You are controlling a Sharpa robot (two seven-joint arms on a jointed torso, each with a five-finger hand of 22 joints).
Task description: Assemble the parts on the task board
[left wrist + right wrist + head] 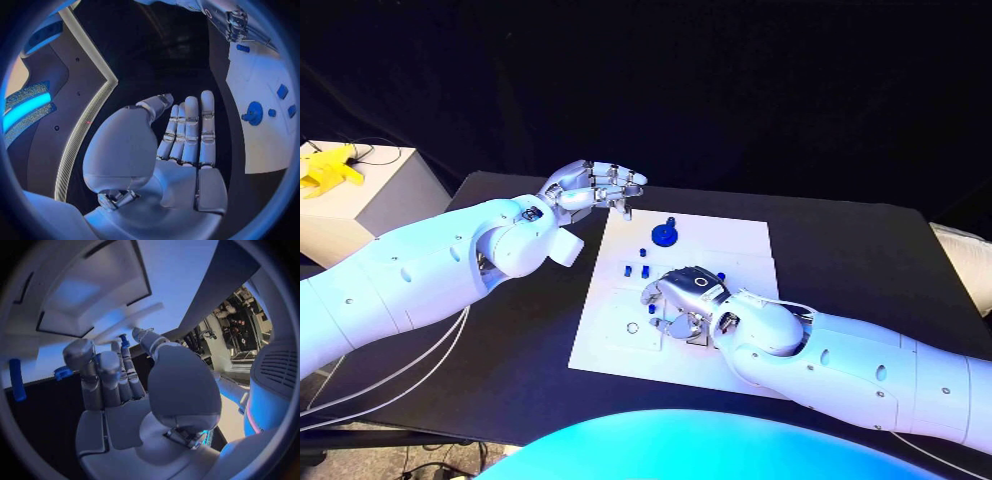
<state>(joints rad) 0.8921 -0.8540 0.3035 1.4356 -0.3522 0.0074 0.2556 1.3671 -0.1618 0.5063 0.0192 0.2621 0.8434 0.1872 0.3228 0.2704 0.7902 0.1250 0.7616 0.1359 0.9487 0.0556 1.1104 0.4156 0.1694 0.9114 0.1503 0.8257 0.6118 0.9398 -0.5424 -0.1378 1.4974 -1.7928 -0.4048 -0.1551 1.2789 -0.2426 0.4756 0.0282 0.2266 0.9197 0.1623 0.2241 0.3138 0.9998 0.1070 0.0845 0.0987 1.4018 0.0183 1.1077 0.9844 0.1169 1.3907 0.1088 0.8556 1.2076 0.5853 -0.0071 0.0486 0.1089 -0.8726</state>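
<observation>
1. On the black table I am seeing the white board lying flat in the middle, with several small blue parts sitting on it.
2. Toward the far end of the board I am watching a round blue part resting on the surface; the left wrist view is showing it too, with small blue blocks lying near it.
3. Just nearer than the round part, a few tiny blue pegs are standing or lying close together; I cannot tell which.
4. Near the front left corner of the board, a small ring-shaped mark is showing; I cannot tell whether it is a hole or a part.
5. My left hand is hovering off the far left corner of the board, fingers straight and side by side, palm bare and holding nothing.
6. My right hand is reaching down over the middle of the board, its fingers opening above a small blue peg on the board, and it is holding nothing.
7. In the right wrist view, a blue rod and a blue toothed piece are lying beside the hand.
8. Off to the far left, a white box is carrying a yellow object.
</observation>
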